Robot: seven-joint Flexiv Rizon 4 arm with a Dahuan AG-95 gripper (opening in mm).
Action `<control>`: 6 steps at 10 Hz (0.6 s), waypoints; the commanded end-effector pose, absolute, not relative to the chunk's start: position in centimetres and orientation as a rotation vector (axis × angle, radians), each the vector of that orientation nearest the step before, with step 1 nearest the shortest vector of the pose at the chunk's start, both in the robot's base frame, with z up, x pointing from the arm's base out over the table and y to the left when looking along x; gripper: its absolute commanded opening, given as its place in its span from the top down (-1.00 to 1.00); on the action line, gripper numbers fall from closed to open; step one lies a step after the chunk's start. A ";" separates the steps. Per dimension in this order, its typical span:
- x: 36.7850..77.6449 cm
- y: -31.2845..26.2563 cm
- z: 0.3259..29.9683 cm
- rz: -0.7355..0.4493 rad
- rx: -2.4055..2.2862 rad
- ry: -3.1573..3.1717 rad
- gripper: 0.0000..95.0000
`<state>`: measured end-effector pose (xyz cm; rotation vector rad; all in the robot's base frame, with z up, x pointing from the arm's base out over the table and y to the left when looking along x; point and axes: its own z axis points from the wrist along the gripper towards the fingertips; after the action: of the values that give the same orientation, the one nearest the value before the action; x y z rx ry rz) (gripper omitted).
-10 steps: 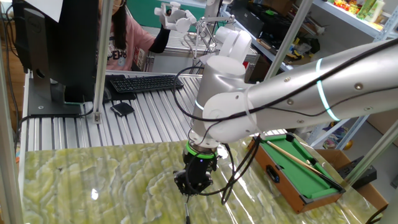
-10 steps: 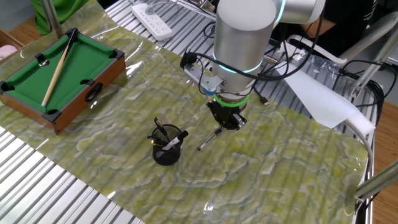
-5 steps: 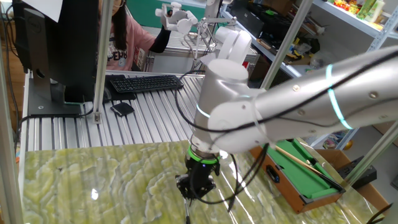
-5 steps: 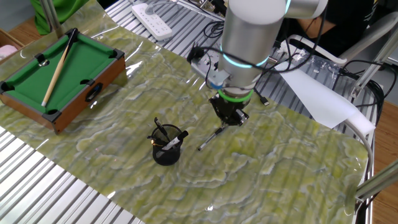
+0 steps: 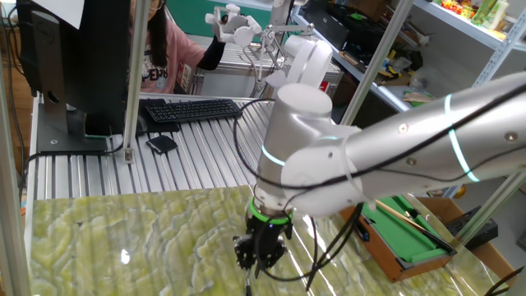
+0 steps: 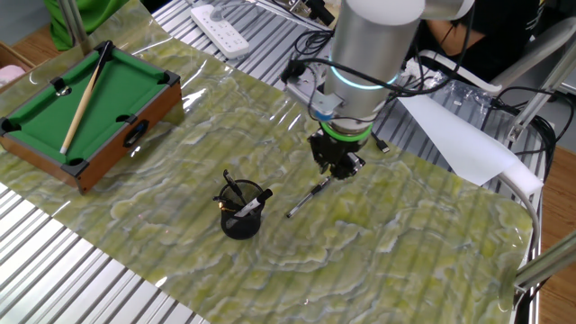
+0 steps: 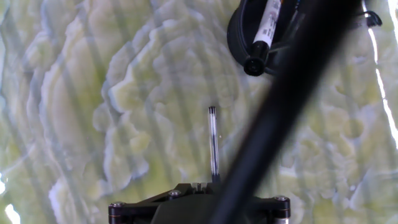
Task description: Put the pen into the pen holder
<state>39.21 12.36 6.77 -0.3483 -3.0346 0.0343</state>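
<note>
In the other fixed view, a green-felt wooden toy pool table (image 6: 85, 103) is sitting at the upper left. Right of it, near the frame's centre, the small black wire-mesh pen holder (image 6: 241, 213) is standing on the green marbled table cover (image 6: 180, 171), dark pens poking out. Just right again, the slim dark pen (image 6: 308, 198) is lying flat and slanted, apart from the holder. The two-finger gripper (image 6: 337, 170) is hanging at the pen's upper end; I cannot tell whether its fingers are spread or closed.
</note>
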 end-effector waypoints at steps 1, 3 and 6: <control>38.9 12.5 6.6 0.039 -0.350 -3.041 0.60; 38.8 12.6 6.5 0.062 -0.348 -3.040 0.60; 38.8 12.6 6.4 0.063 -0.349 -3.037 0.60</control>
<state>38.96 12.63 6.27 -0.3529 -3.0361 0.0589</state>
